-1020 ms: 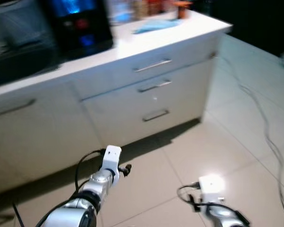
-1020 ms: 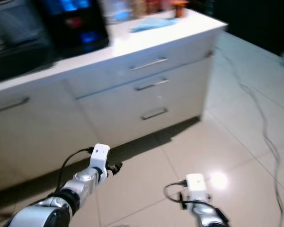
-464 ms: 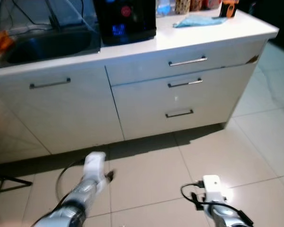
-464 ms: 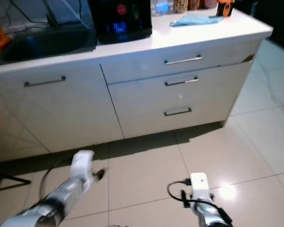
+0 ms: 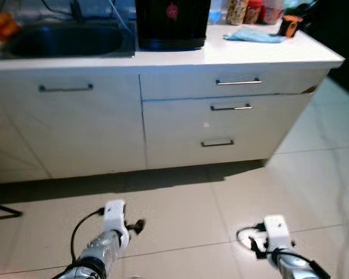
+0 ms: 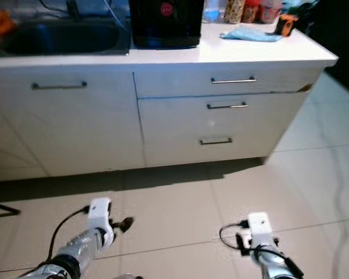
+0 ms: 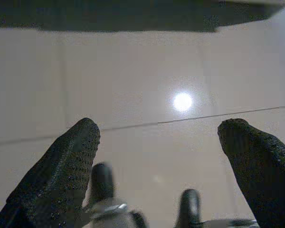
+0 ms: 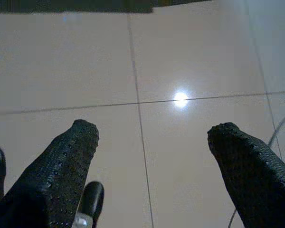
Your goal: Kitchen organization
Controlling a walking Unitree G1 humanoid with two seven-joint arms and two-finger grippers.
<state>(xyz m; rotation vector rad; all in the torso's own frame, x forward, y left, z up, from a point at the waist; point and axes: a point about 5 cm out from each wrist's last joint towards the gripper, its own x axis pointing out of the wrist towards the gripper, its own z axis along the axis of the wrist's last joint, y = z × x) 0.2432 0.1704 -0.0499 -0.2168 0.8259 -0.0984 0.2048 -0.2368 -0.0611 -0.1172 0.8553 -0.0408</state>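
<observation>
Both jaws spread wide and empty: left gripper (image 7: pixel 156 156) and right gripper (image 8: pixel 152 156) each hanging over bare beige floor tiles (image 8: pixel 190 52), nothing between the dotted black fingers (image 7: pixel 61 166).

Task barely begun, judging by the layout. Nothing picked up, nothing carried, no drawer pulled. Still well apart from the long white kitchen cabinet (image 5: pixel 87 133), with open floor between. Up on the white tabletop (image 5: pixel 267 55): crumpled light-blue cloth (image 5: pixel 253 36) near the right end, small orange-and-black object (image 5: pixel 291 24) just beside it, a row of jars and bottles (image 5: pixel 253 9) along the back, too blurred to identify, and a tall black appliance with a red dot (image 5: pixel 171 23) next to the dark sink basin (image 5: pixel 64 40). Orange item (image 5: pixel 3 26) at the sink's far left, unclear what. Three stacked drawers with slim metal handles (image 5: pixel 237 82), all shut. Which of these needs organising: cannot tell. Left to do, presumably: close in on the cabinet, raise an arm, sort or stow.

Left arm (image 5: pixel 102 250) low and forward, wrist with white camera block pointing at the floor, black cable looped beside it. Right arm (image 5: pixel 282 256) likewise low, a little nearer the drawer side, jaws aimed down at the tiles.
</observation>
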